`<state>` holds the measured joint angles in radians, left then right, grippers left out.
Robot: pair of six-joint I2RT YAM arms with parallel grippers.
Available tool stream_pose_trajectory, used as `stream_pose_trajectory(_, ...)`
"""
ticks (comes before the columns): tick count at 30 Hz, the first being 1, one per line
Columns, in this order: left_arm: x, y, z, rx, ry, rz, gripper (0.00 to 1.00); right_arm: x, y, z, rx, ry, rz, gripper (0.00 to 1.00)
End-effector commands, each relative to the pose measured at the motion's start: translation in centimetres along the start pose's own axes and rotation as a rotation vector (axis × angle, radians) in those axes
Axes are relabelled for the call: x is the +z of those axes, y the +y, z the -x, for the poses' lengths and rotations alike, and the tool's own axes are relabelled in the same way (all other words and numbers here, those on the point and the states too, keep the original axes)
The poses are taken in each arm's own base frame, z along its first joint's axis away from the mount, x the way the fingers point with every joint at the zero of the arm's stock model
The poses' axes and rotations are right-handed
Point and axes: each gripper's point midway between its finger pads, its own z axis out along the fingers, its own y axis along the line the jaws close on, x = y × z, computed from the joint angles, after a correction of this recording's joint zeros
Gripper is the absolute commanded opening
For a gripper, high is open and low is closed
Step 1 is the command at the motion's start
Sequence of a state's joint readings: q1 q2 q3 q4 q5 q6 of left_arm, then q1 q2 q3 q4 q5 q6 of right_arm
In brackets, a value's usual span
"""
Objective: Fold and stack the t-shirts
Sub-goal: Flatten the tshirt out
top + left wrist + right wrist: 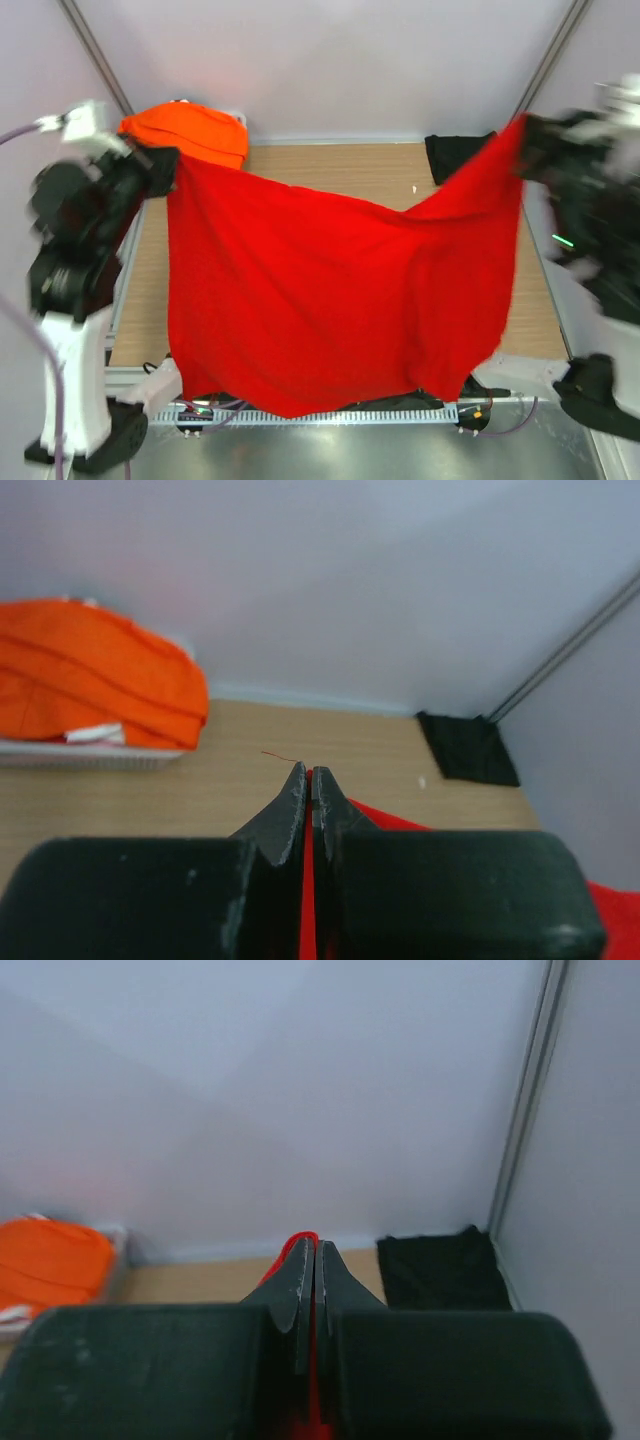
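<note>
Above table: red t-shirt stretched wide, hanging, lower edge sagging.

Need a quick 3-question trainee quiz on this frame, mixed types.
1. True or false: the left claw and right claw are both shut on the red shirt.
2. Fill in: the orange shirts lie at the table's far ____ corner.
3. Which lies at the far right? A orange shirts, B black shirt, C red shirt.
Key: 1 true; 2 left; 3 B.
</note>
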<state>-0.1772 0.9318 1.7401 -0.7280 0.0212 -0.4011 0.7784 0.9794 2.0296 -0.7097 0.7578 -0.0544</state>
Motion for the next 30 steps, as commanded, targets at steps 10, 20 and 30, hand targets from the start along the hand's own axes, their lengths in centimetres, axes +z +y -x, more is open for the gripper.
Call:
stream_pose_trajectory(10, 15.3, 18.1, -28.6, -0.112, 0.922, 0.594, 0.61, 28.6, 1.4, -45.1, -0.402, 0.871, -0.151, 0.7)
stream_pose_trajectory(20, 11.2, 16.4, -27.0, -0.073, 0.808, 0.501, 0.91, 26.5, 2.1, -51.4, -0.207, 0.946, -0.106, 1.0)
stream_pose_trajectory(30, 6.0, 13.8, -28.7, -0.142, 0.791, 0.413, 0.89, 26.2, 4.1, -53.3, 0.016, 0.958, -0.064, 0.84)
